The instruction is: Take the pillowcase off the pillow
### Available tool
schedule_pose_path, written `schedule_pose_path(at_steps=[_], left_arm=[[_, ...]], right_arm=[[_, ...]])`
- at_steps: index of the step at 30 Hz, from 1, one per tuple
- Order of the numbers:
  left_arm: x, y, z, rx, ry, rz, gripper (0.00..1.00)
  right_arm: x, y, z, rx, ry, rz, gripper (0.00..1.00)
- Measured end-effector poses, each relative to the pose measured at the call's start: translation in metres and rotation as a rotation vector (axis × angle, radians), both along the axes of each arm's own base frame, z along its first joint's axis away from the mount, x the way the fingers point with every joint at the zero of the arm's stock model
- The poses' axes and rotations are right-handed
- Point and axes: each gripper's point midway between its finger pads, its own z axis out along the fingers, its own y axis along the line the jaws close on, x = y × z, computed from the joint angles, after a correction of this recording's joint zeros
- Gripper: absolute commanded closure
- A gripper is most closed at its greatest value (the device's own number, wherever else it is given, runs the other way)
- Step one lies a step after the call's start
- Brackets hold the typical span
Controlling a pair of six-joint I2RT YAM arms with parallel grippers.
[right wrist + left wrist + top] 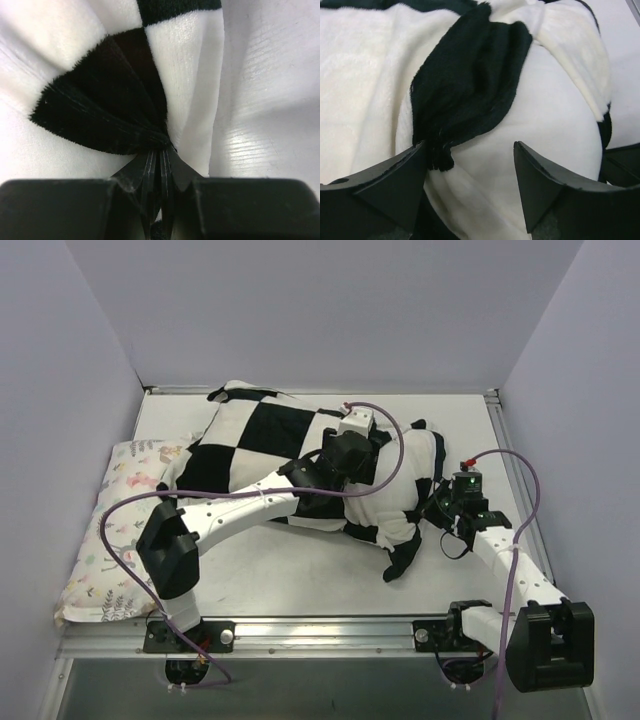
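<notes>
The black and white checkered pillowcase lies across the middle of the table, wrapped around the pillow. In the left wrist view a smooth white bulge of the pillow shows where the plush cover is bunched back. My left gripper is moving over the top near the cover's right end. It is open, its fingers straddling white fabric, a black fold touching the left one. My right gripper sits at the right edge, shut on a gathered black fold of the pillowcase.
A pale floral-print pillow lies along the left wall, partly under the checkered cover. The left arm stretches diagonally over the table. A loose corner of the cover hangs toward the front. Walls enclose the left, back and right.
</notes>
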Motion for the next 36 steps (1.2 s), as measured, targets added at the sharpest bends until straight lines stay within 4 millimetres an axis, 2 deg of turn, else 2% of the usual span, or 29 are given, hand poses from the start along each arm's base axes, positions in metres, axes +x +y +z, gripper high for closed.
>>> schedule_pose_path(at_steps=[7,11,13,16,18,22,23,25,26,27,28,29,30,33,35,36], left_arm=[[-0.033,-0.033,0.045,0.012,-0.048,-0.124,0.12],[-0.059,-0.059,0.061,-0.01,-0.052,-0.2,0.08],[-0.067,-0.075,0.061,-0.012,-0.051,-0.22,0.05],[-0.073,-0.098,0.042,0.012,-0.022,-0.232,0.03],[-0.07,-0.104,0.015,0.057,0.01,-0.219,0.03],[-0.059,-0.096,-0.055,0.196,0.092,-0.156,0.03],[-0.057,-0.095,-0.065,0.211,0.102,-0.145,0.03],[-0.052,-0.092,-0.078,0.225,0.121,-0.127,0.11],[-0.051,-0.092,-0.078,0.218,0.125,-0.123,0.25],[-0.05,-0.094,-0.076,0.205,0.129,-0.12,0.59],[-0.048,-0.095,-0.071,0.191,0.13,-0.119,0.8],[-0.046,-0.097,-0.068,0.184,0.13,-0.121,0.93],[-0.043,-0.098,-0.066,0.174,0.133,-0.121,1.0],[-0.032,-0.1,-0.063,0.151,0.15,-0.125,1.0],[-0.024,-0.1,-0.06,0.138,0.159,-0.123,1.0],[-0.02,-0.1,-0.058,0.131,0.164,-0.122,1.0]], right_arm=[[0.0,-0.001,0.005,-0.002,-0.02,-0.002,1.0],[0.0,-0.001,0.006,-0.003,-0.022,-0.003,1.0],[0.0,-0.001,0.007,-0.004,-0.025,-0.004,1.0],[-0.001,-0.001,0.008,-0.004,-0.028,-0.005,1.0],[-0.001,-0.002,0.01,-0.005,-0.032,-0.006,1.0],[-0.003,-0.002,0.013,-0.007,-0.041,-0.006,0.98],[-0.003,-0.002,0.013,-0.008,-0.041,-0.005,0.98],[-0.005,-0.002,0.014,-0.008,-0.041,-0.004,0.94],[-0.005,-0.002,0.014,-0.008,-0.042,-0.004,0.92],[-0.005,-0.002,0.015,-0.008,-0.044,-0.004,0.87],[-0.004,-0.002,0.015,-0.006,-0.046,-0.005,0.83],[-0.004,-0.002,0.017,-0.003,-0.049,-0.002,0.8],[-0.004,0.0,0.018,0.001,-0.054,0.005,0.73],[-0.002,0.002,0.027,-0.004,-0.074,0.026,0.69],[-0.001,0.005,0.034,-0.011,-0.093,0.044,0.76],[0.0,0.007,0.039,-0.013,-0.103,0.056,0.87]])
